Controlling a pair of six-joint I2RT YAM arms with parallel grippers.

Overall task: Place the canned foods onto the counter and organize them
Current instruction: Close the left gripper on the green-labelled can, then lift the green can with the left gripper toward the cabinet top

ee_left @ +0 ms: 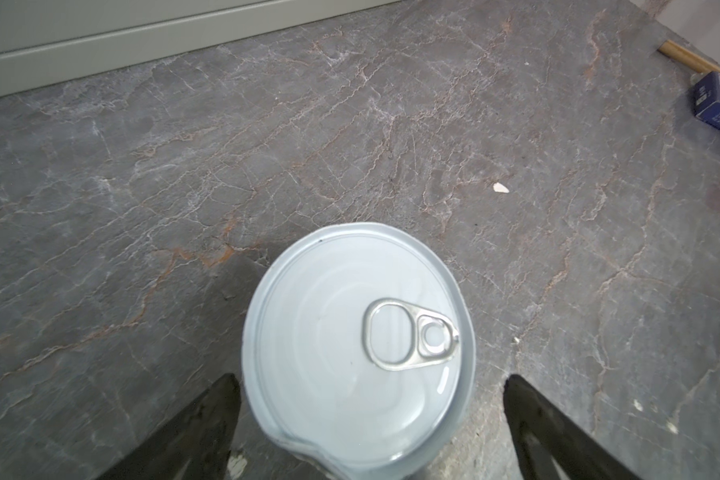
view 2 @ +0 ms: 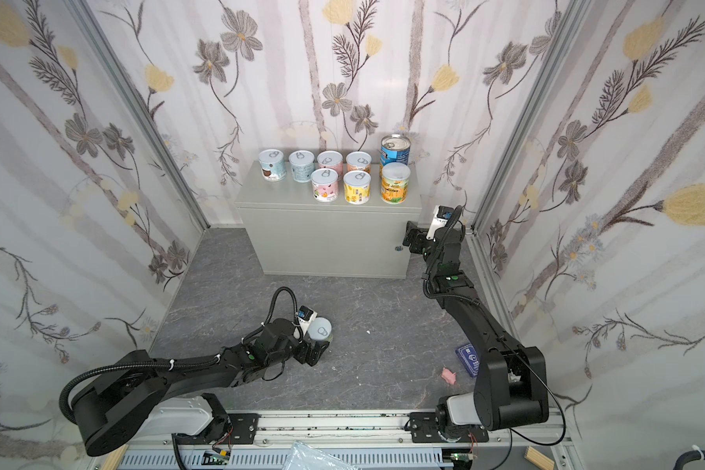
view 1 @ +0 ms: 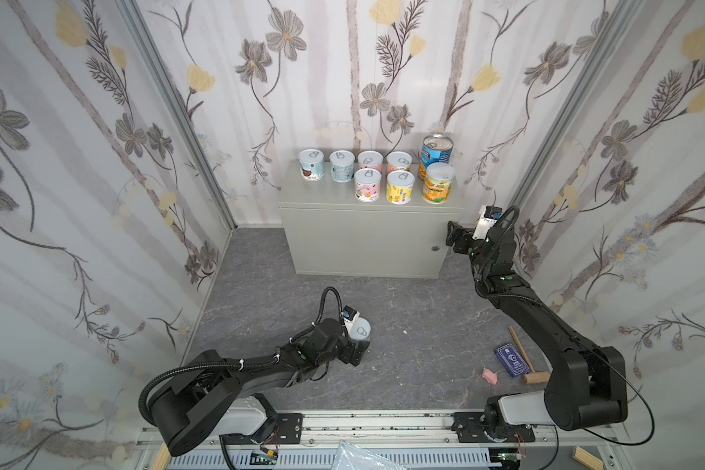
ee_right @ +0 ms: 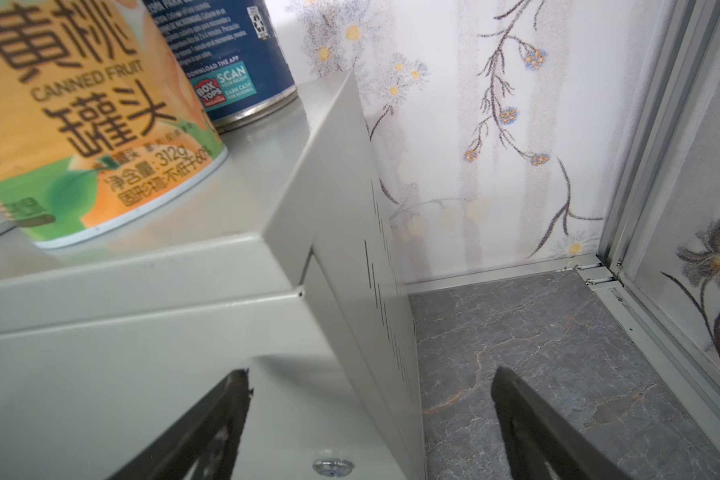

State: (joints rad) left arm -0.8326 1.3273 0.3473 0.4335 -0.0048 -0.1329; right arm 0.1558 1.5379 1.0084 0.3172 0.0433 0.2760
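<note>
I'm watching a dark marbled floor point(view 1: 403, 317) boxed in by floral wallpaper point(view 1: 98, 203). The counter point(view 1: 367, 240) is carrying 8: 6 short cans point(view 1: 368, 185), 1 blue can point(view 1: 437, 148), 1 orange can point(view 1: 438, 183). The left wrist view and both top views are showing the pull tab point(ee_left: 408, 334) on the 9th can point(ee_left: 329, 395), which is standing on the floor between the spread fingers of the left gripper point(ee_left: 371, 376). The right gripper point(ee_right: 371, 370) is hanging spread and empty at the counter's corner.

Eight cans point(view 1: 399, 185) upright atop counter point(view 1: 367, 240); ninth can point(view 1: 360, 330), white-lidded, seemingly upright, on floor point(view 1: 408, 317).
</note>
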